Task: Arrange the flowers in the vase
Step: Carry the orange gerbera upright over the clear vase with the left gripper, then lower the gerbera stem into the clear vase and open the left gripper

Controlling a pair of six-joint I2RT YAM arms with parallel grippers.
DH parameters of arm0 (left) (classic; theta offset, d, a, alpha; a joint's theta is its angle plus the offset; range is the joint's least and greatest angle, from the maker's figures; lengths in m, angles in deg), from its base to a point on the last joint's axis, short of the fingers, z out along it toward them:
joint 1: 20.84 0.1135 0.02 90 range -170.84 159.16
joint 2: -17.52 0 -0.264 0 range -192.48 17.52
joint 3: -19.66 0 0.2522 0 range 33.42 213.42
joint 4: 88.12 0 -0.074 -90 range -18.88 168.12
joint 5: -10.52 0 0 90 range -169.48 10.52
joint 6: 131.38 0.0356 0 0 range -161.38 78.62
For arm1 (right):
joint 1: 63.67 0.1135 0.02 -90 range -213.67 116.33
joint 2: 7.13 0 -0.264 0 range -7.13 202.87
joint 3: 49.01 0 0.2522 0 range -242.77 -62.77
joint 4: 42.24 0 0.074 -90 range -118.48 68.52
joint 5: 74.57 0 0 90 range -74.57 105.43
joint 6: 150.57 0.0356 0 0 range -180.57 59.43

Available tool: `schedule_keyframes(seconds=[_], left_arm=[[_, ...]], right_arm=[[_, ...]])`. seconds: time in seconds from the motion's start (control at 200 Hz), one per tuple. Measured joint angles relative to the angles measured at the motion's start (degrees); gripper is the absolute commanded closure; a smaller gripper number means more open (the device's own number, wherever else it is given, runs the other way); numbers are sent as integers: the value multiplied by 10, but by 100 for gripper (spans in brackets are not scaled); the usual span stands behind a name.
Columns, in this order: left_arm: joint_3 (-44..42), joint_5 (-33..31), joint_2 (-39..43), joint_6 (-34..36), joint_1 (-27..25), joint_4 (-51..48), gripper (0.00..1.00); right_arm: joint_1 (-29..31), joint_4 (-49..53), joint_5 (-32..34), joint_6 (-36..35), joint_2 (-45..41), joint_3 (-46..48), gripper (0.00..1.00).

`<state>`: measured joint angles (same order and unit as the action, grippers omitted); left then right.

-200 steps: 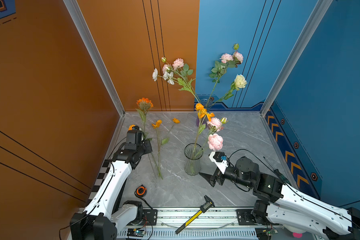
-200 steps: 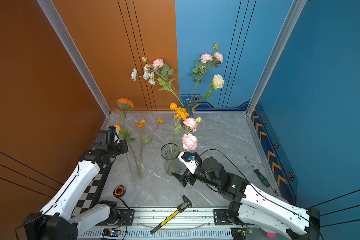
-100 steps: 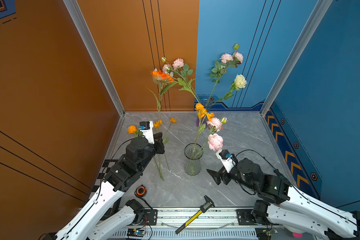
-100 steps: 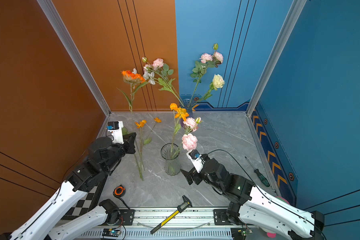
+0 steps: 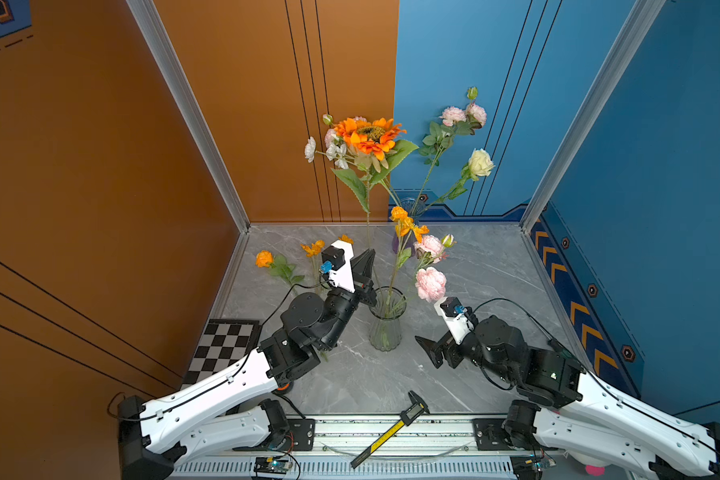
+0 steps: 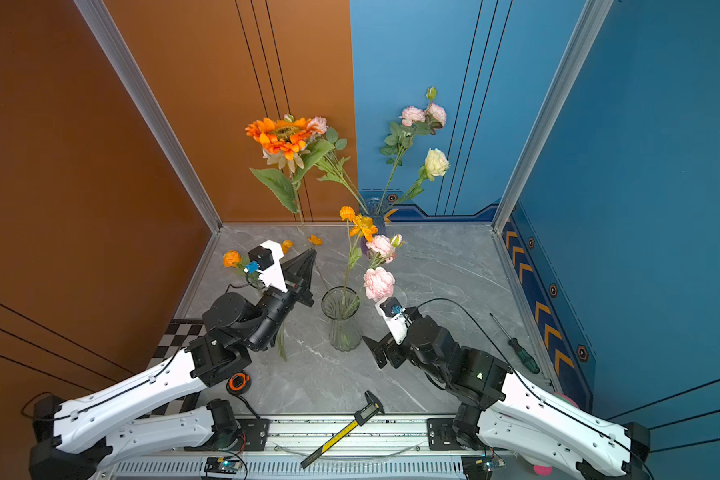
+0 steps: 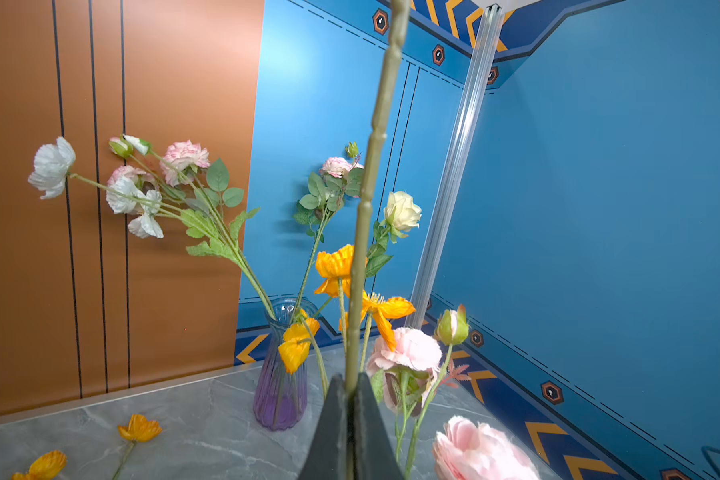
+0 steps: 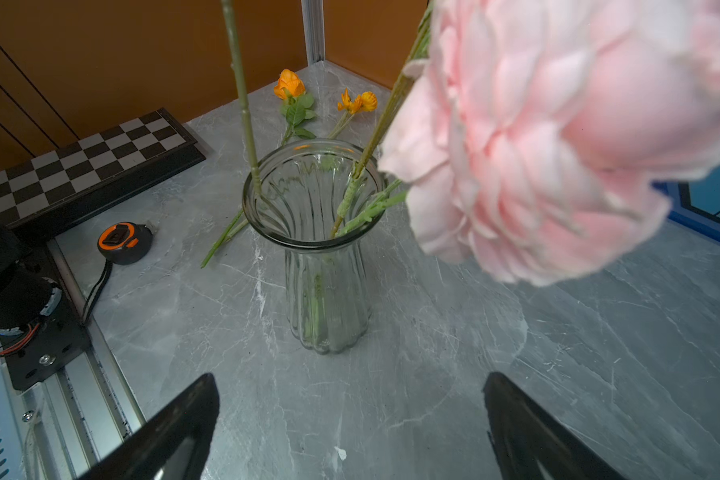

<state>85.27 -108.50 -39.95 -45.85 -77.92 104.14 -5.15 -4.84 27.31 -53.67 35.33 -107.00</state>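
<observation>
An orange wall (image 5: 100,166) fills the left of the frame, a blue wall (image 5: 661,166) the right, grey marbled floor (image 5: 495,266) lower centre

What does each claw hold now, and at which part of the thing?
The left claw is shut on the orange sunflower, low on its stem, below the leaves. The right claw is open and empty.

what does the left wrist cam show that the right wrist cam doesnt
Only the left wrist view: the purple vase at the back, holding white, pink and cream blooms, and the left end effector shut on a long green stem.
Only the right wrist view: the clear vase, the checkerboard, the tape measure and the open right end effector.
Both: that stem, the big pale pink bloom and orange flowers lying on the table.
</observation>
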Motion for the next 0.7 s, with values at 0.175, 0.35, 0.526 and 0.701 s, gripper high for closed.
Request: schedule_keyframes(seconds=[0.175, 0.35, 0.526, 0.701], left_arm=[[-36, -6, -32, 39, 0, 86, 100], [-98, -6, -59, 63, 0, 165, 100], [-145, -6, -82, 68, 0, 232, 100], [-170, -22, -90, 65, -9, 270, 100]], right_arm=[[0, 0, 0, -2, -7, -4, 0], [0, 0, 0, -7, -18, -4, 0], [0, 1, 0, -9, -15, -5, 0], [-1, 1, 0, -9, -15, -5, 0]])
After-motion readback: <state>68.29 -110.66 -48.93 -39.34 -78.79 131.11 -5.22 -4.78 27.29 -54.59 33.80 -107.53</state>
